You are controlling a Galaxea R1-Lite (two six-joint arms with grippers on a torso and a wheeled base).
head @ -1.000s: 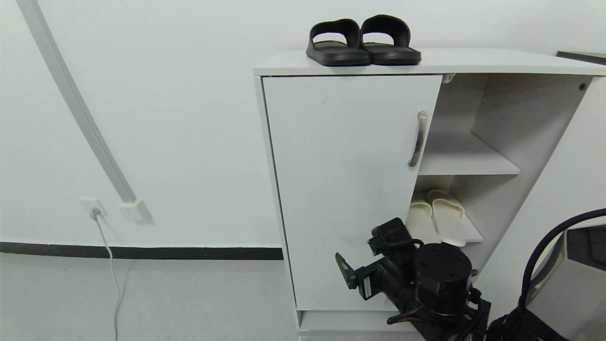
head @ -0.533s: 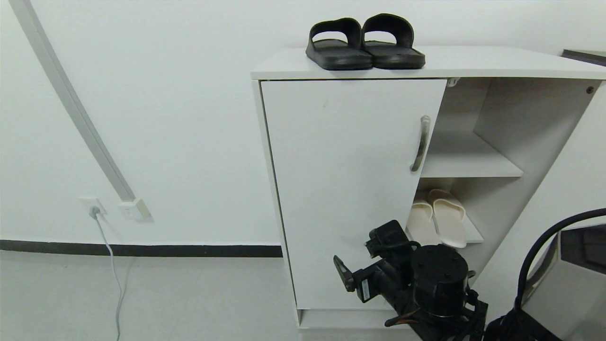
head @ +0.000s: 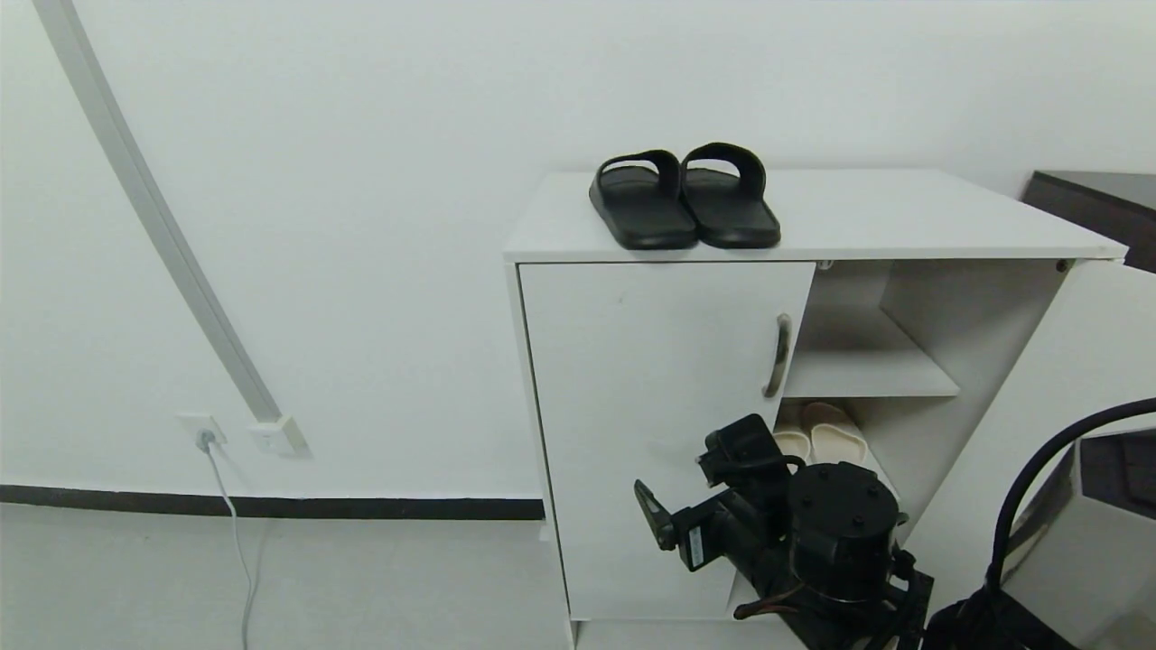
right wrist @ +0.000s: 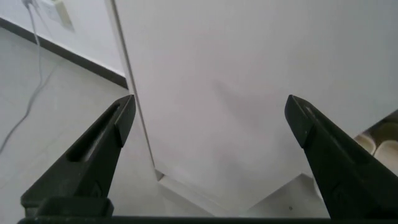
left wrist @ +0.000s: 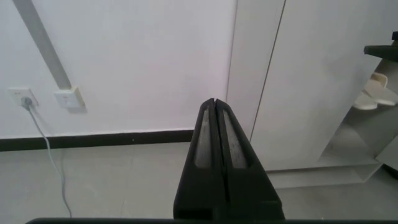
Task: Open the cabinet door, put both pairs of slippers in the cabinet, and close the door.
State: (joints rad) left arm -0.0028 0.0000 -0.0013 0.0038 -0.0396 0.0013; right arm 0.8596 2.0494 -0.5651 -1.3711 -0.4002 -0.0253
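A pair of black slippers (head: 684, 199) stands on top of the white cabinet (head: 867, 217). Its left door (head: 650, 406) is closed, with a metal handle (head: 776, 356). The right half stands open, and a pair of white slippers (head: 817, 433) (left wrist: 379, 93) (right wrist: 373, 140) lies on the lower shelf. My right gripper (head: 686, 483) (right wrist: 210, 99) is open and empty, low in front of the closed left door. My left gripper (left wrist: 214, 102) is shut with nothing in it, pointing at the cabinet's left side above the floor.
The open right door (head: 1039, 406) swings out at the right. An upper shelf (head: 867, 370) inside is bare. A wall socket with a cable (head: 206, 440) and a slanted grey conduit (head: 153, 217) are at the left. A dark piece of furniture (head: 1093, 203) sits to the right of the cabinet.
The head camera has moved, so the cabinet and slippers sit lower in the picture and more of the top shows. The right arm holds nearly the same place.
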